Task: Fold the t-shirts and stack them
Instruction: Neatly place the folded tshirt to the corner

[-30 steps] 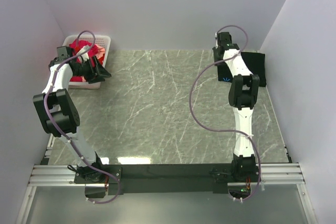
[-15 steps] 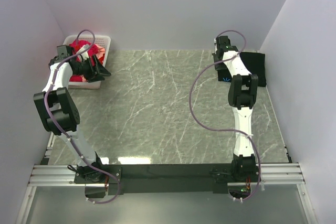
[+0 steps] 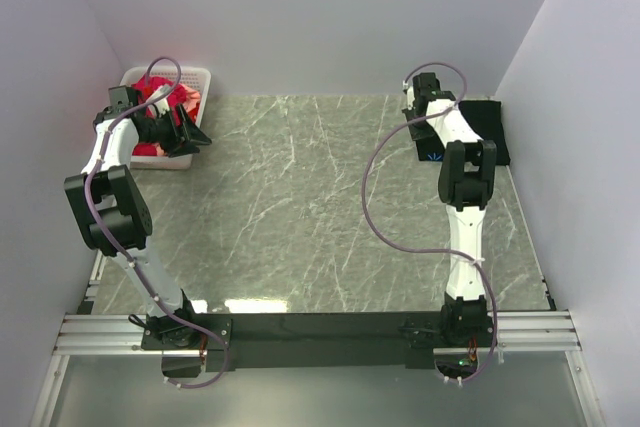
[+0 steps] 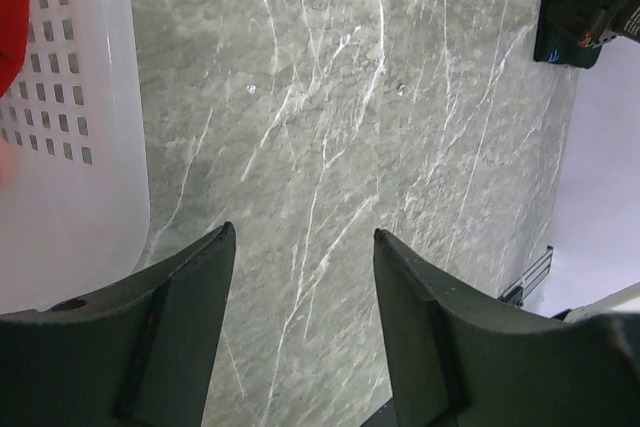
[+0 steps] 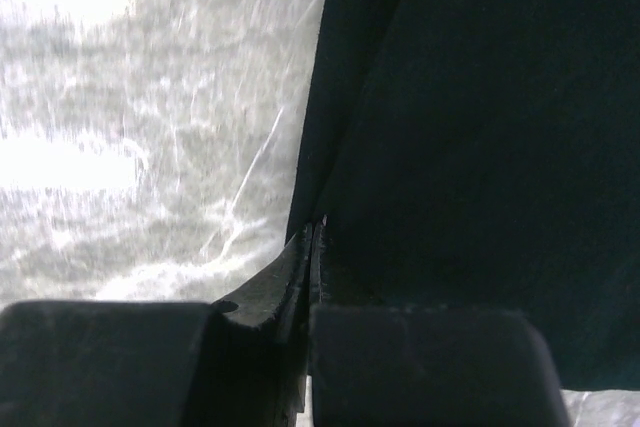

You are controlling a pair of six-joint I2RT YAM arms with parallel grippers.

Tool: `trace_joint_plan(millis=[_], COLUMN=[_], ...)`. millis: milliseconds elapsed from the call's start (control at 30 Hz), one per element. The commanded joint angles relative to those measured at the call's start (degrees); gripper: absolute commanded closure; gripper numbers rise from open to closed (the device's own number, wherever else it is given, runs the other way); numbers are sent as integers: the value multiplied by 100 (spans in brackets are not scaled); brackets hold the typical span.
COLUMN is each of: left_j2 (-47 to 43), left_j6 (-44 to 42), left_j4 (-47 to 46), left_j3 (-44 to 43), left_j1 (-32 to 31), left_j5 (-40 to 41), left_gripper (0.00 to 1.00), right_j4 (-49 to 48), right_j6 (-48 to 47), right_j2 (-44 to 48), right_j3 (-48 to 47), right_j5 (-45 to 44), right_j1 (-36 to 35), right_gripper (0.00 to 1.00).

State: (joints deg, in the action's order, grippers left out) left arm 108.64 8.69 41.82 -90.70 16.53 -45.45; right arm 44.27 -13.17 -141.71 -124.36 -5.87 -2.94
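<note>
Step in hand, as judged: pinch on the left edge of the black t-shirt (image 3: 485, 127), to nudge it straight, then let go. Lies at upper right of the top view, near the right wall, on the tabletop (image 3: 300, 197), as a compact dark rectangle with a small blue mark (image 3: 432, 152) at its left edge. Cannot tell whether already folded.

From the right wrist view: right gripper (image 5: 312, 237) closed to a hairline, black cloth edge apparently caught in it. Cannot confirm depth of bite.

At upper left of the top view: crimson t-shirts (image 3: 165, 97) heaped in the white basket (image 3: 196, 73). No pink piece clearly told apart. Beside the basket's wall, over bare marble: left gripper (image 4: 302, 247), spread wide, holding nothing.

To do it well:
- Hold the pinch firm and keep the cloth down on the tabletop.
- Nudge slowly, to keep the shirt flat, not bunched.
- Check for a single layer in the pinch; with two caught, expect a doubled-over shirt.
- Mind the purple cable (image 3: 364, 187) looping beside the right arm.

Judged early in the task: no stack visible, red shirts not yet out of the basket.
</note>
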Motion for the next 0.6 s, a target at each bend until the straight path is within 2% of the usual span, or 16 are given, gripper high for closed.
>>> trace_joint_plan(millis=[0, 133, 200, 233, 300, 333, 367, 400, 433, 567], left_j2=[26, -1, -18, -36, -53, -62, -54, -62, -45, 34], left_j6=[-16, -7, -16, -8, -16, -25, -42, -69, -95, -410], left_j4=[-78, -122, -157, -174, -218, -271, -306, -341, -350, -289], left_j3=[-185, -133, -124, -133, -168, -203, -290, -352, -526, -1114], left_j1=[34, 34, 34, 25, 25, 17, 16, 8, -10, -202], left_j5=[-227, -227, -245, -245, -219, -201, -166, -96, -52, 483], left_gripper=[37, 36, 35, 33, 29, 17, 15, 13, 1, 1], right_j4=[715, 565, 548, 513, 381, 346, 302, 188, 170, 30], right_j6=[-168, -230, -256, -239, -239, -230, -221, -178, -160, 33], right_j2=[82, 222, 362, 442, 748, 854, 969, 1205, 1320, 1891], right_j3=[403, 421, 272, 237, 184, 166, 175, 192, 184, 201], right_j5=[332, 253, 279, 305, 376, 411, 446, 455, 499, 832], right_j1=[22, -22, -75, -93, -101, -110, -110, -110, -119, -110], right_gripper=[100, 100, 85, 66, 52, 43, 32, 30, 24, 21])
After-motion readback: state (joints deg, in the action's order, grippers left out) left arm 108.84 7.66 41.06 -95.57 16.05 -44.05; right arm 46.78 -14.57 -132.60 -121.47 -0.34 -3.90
